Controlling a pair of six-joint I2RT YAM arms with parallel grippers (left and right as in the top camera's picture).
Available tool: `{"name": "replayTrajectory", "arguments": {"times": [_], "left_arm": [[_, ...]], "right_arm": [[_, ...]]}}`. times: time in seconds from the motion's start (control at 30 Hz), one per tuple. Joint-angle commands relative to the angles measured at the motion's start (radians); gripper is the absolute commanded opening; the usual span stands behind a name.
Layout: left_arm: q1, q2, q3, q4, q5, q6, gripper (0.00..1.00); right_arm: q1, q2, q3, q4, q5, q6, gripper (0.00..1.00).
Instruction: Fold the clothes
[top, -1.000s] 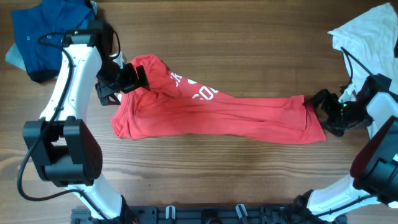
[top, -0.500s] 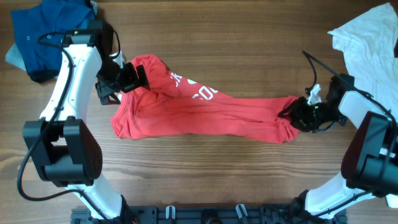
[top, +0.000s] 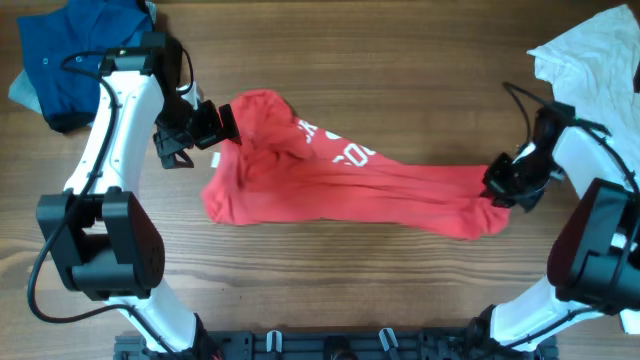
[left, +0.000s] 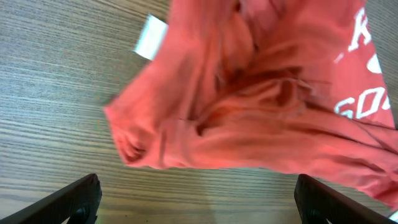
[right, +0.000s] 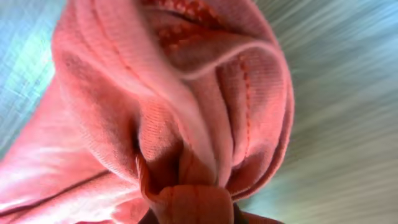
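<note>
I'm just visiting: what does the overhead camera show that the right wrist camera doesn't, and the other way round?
Only overhead: the whole red T-shirt stretched across the table, its white lettering, the left arm, the right arm, the blue garment and the white garment. Only right wrist: a close-up of the bunched, stitched hem gathered into the right jaws. Both: the red fabric and some table surface.
</note>
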Motion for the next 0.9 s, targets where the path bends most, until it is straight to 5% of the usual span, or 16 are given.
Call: {"name": "replayTrajectory", "arguments": {"times": [0.0, 0.27, 0.4, 0.5, 0.63, 0.73, 0.87], "left_arm": [[0.004, -0.001, -0.006, 0.009, -0.008, 0.009, 1.00], [0.004, -0.001, -0.006, 0.014, -0.008, 0.009, 1.00], [0.004, -0.001, -0.006, 0.006, -0.009, 0.009, 1.00], [0.004, -0.001, -0.006, -0.001, -0.009, 0.009, 1.00], [0.004, -0.001, -0.006, -0.001, -0.009, 0.009, 1.00], [0.004, -0.001, -0.006, -0.001, -0.009, 0.009, 1.00], [0.004, -0.001, -0.006, 0.000, -0.009, 0.009, 1.00]], "right_arm": [[0.018, -0.115, 0.055, -0.020, 0.126, 0.046, 0.04], [0.300, -0.155, 0.055, -0.024, 0.262, 0.130, 0.05], [0.436, -0.137, 0.055, 0.002, 0.285, 0.190, 0.14], [0.502, -0.114, 0.055, 0.020, 0.284, 0.208, 0.29], [0.534, -0.085, 0.055, 0.029, 0.259, 0.214, 0.36], [0.547, -0.070, 0.055, 0.037, 0.217, 0.210, 0.68], [0.547, -0.093, 0.077, 0.069, 0.021, 0.092, 0.71]]}}
